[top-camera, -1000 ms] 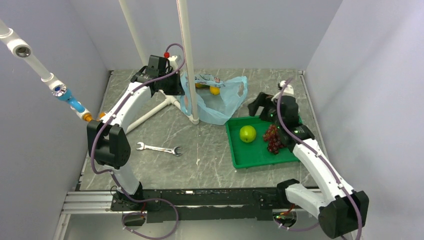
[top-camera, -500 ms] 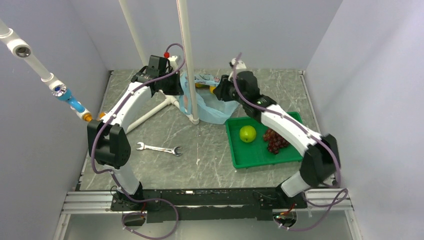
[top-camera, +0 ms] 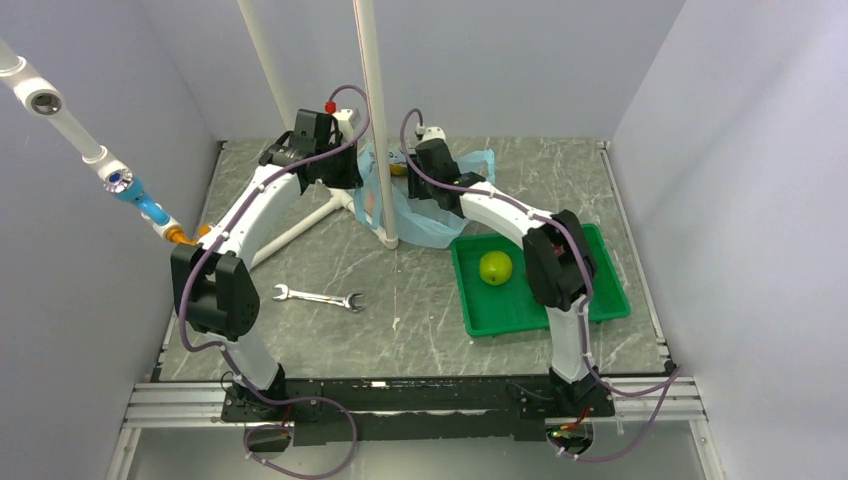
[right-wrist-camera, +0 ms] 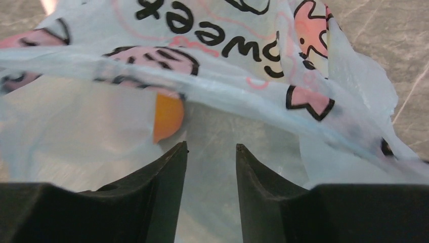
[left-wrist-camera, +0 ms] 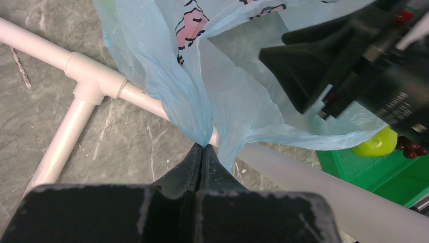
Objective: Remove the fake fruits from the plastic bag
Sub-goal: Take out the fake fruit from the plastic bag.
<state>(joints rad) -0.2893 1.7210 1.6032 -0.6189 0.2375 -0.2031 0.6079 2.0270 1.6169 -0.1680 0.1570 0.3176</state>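
Grey marbled worktop [top-camera: 420,330] enclosed by pale walls, with a white pipe frame [top-camera: 372,110] rising at upper centre. One plastic bag [top-camera: 420,222], thin, translucent and light blue, lies crumpled at upper centre of the top view, just beyond the one green tray [top-camera: 510,315].

Left end effector [left-wrist-camera: 203,148]: jaws closed flat on a gathered fold of the bag's edge. Right end effector [right-wrist-camera: 211,148]: fingers parted by a narrow gap, nothing between them, pointed into the bag mouth toward one orange fruit [right-wrist-camera: 168,116] partly veiled by film.

Out of the bag are one green apple [top-camera: 495,267] on the tray and, at the right edge of the left wrist view, part of one grape bunch [left-wrist-camera: 412,147]. Whether further fruits remain inside cannot be told. One wrench [top-camera: 318,297] lies at centre left.

Handling, as judged: the film is limp, light and slippery, best pinched at a bunched hem. The fruits look rigid, glossy and light, liable to roll, and should be taken across the widest part, clear of loose film.
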